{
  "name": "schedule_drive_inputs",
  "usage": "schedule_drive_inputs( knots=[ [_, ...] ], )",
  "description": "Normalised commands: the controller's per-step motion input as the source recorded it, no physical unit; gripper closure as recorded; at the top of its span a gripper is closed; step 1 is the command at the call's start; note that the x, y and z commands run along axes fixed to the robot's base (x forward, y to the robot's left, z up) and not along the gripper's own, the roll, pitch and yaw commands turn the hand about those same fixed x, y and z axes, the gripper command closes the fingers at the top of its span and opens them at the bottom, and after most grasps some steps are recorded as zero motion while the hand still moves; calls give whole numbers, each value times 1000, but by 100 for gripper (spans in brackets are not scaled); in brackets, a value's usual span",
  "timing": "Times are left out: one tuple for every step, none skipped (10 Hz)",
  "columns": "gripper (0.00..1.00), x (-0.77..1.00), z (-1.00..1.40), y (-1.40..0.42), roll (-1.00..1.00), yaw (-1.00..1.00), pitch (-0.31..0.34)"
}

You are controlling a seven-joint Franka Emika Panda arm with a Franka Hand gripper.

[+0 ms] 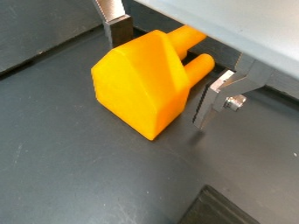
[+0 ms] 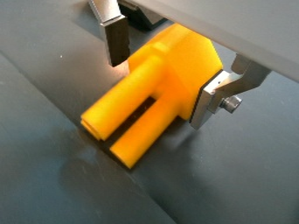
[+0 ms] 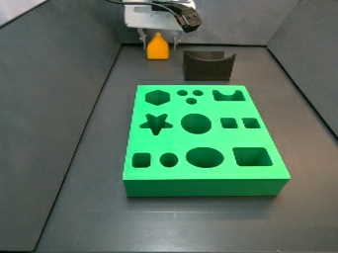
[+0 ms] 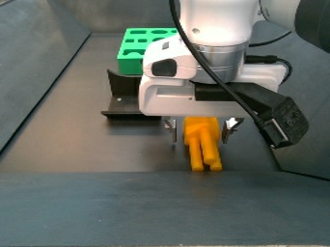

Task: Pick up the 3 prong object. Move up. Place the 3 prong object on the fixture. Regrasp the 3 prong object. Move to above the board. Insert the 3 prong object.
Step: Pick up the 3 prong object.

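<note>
In a wrist view the gripper (image 1: 162, 77) straddles the 3 prong object (image 1: 142, 83), an orange piece lying on the dark floor (image 1: 70, 166) with its blocky, house-shaped end toward the camera and its prongs running back under the gripper body. One silver finger (image 1: 115, 26) stands beside the piece's far flank and the other finger (image 1: 211, 101) sits just beside its near flank; the pads do not press on the plastic. In a wrist view from the opposite end, the gripper (image 2: 163, 74) has its fingers on either side of the 3 prong object (image 2: 158, 83), whose prongs point out toward the camera and rest on the floor (image 2: 47, 166); the finger (image 2: 212, 103) with the bolt stands clear of the body, and so does the other finger (image 2: 117, 39), so the gripper is open and not closed on the piece. In a side view the gripper (image 3: 158, 38) hangs low at the far end of the floor, with the 3 prong object (image 3: 157, 46) beneath it, the fixture (image 3: 208, 65) just beside it, and the board (image 3: 201, 138) nearer the camera. In a side view from the arm's end the gripper (image 4: 199, 130) is down over the 3 prong object (image 4: 202, 147), which lies on the floor with prongs toward the camera; the fixture (image 4: 123, 96) and the board (image 4: 145, 48) lie behind.
</note>
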Motion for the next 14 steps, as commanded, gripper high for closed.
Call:
schedule_drive_inputs(
  knots=[
    [0, -174, -37, -140, 67, 237, -131],
    [0, -166, -34, -254, 116, 280, -134],
    [0, -109, -43, -100, 11, 206, -106],
    [0, -174, -71, -26, -11, 109, -136],
    [0, -97, -40, -69, 0, 63, -94],
    [0, -146, -37, 0, -11, 77, -97],
    [100, 0, 0, 0, 0, 0, 0],
    [100, 0, 0, 0, 0, 0, 0],
    [100, 0, 0, 0, 0, 0, 0],
    [100, 0, 0, 0, 0, 0, 0],
    [100, 0, 0, 0, 0, 0, 0],
    [100, 0, 0, 0, 0, 0, 0],
    [100, 0, 0, 0, 0, 0, 0],
    [100, 0, 0, 0, 0, 0, 0]
  ],
)
